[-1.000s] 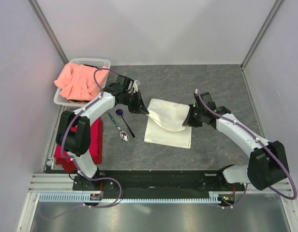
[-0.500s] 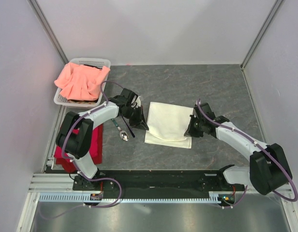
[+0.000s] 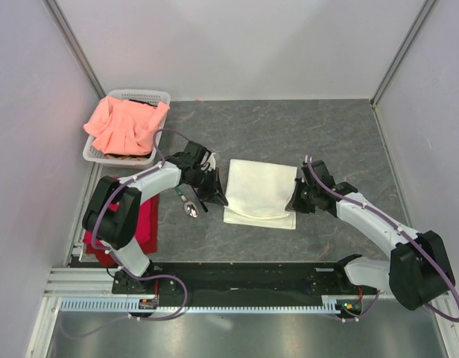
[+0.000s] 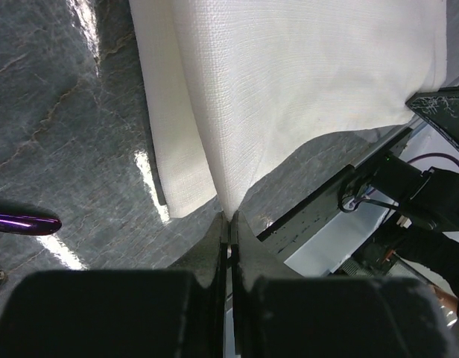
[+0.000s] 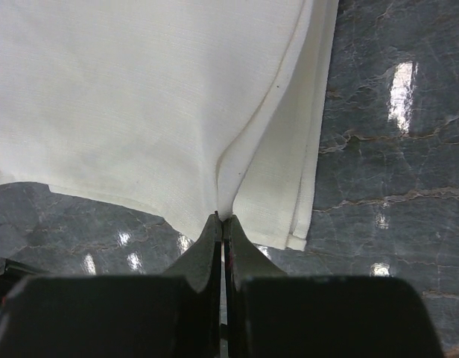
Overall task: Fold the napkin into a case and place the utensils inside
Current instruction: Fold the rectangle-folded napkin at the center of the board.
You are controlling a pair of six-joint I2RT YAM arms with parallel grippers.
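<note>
Top external view, going from the left: a white basket (image 3: 159, 97) with a salmon-pink cloth (image 3: 121, 123) piled in it sits in the far-left corner. A red cloth (image 3: 146, 218) lies nearer, by the left arm's elbow. Neither looks like it's in play.

Next come the utensils (image 3: 190, 209), on the grey tabletop (image 3: 334, 134) just left of the napkin (image 3: 259, 190) and half hidden under the left arm. I can make out the shiny spoon bowl and a bit of purple handle, with the long axes running roughly far-to-near on a slant.

Then the left gripper (image 3: 222, 201), clamped shut on what looks like the near-left corner of the napkin's top layer. The left wrist view shows the cloth pinched right at the fingertips, with the lower layers poking out beside it.

The napkin sits mid-table between the 2 arms, folded over on itself. On the right, the right gripper (image 3: 291, 206) is closed on the near-right corner of that layer, and the right wrist view backs that up.

My read: this fold looks nearly flat, with more folding to go before anything can hold the utensils. The pinched edge runs left-right between both grippers, so they'd want to let go evenly. The utensils are much nearer the left arm, just beside its gripper, so a sideways drag could knock them.
</note>
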